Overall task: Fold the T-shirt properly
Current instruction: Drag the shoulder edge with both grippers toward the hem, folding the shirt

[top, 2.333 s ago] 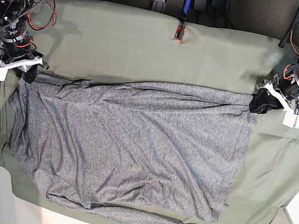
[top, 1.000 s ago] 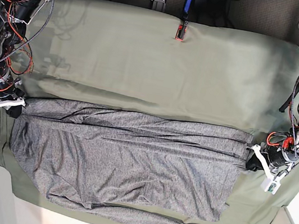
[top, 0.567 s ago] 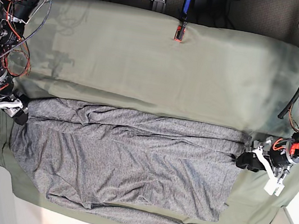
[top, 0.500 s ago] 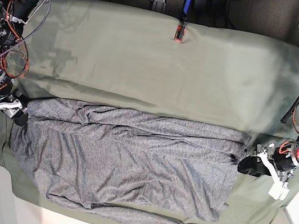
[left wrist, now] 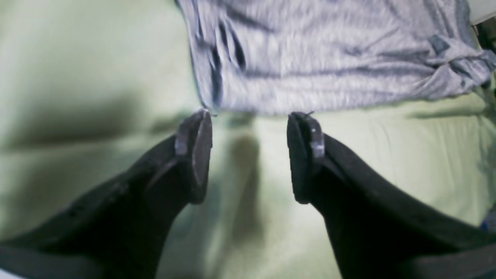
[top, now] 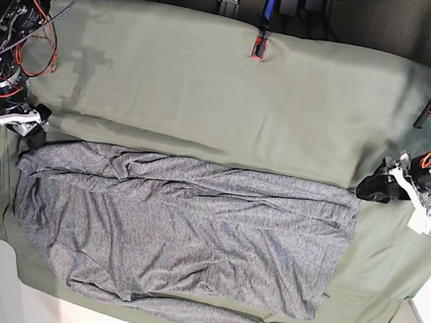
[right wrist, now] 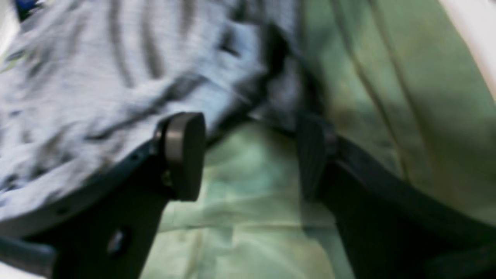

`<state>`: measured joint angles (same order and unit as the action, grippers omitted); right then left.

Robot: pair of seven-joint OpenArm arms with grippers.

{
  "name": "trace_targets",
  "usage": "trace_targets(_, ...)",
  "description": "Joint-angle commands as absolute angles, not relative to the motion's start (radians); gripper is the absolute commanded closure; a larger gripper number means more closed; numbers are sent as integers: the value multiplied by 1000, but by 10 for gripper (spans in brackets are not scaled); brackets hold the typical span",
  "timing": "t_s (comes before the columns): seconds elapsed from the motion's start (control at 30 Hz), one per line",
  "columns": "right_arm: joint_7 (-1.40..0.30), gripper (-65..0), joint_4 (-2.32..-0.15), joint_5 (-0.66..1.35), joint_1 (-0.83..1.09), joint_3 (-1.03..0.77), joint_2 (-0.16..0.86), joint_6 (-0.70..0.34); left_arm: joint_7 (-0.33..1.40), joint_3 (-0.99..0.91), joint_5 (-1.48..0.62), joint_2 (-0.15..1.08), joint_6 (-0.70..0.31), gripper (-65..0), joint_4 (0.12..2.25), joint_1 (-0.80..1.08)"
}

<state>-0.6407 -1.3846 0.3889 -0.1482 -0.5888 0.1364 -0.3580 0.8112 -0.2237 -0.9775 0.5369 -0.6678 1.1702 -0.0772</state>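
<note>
Base view: T-shirt flat, both pincers released

Counter: a wide counter covered by a plain olive-green cloth sheet is carrying everything.
Lying on the sheet: a large heather-grey, mottled knit T-shirt is lying flat and rumpled along the near half.

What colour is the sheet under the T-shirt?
Plain olive-green sheet, no pattern; the T-shirt on it is mottled heather-grey. Clearest in the base view.
</note>
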Motion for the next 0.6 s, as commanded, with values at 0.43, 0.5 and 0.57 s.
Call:
trace_targets(0.43,-557,-369,-1242,355,-263,-589,132,-336,657,-237,-791,437,-505,-342,1168,-98)
trace_targets(0.5,-557,-369,-1216,355,-285,-589,132,-336,657,-237,-780,428,-504,-342,1142,-118)
trace_targets(0.57,-558,-369,-1190,355,-304,-589,132,-336,654,-237,-767,421,-500,-342,1100,-147)
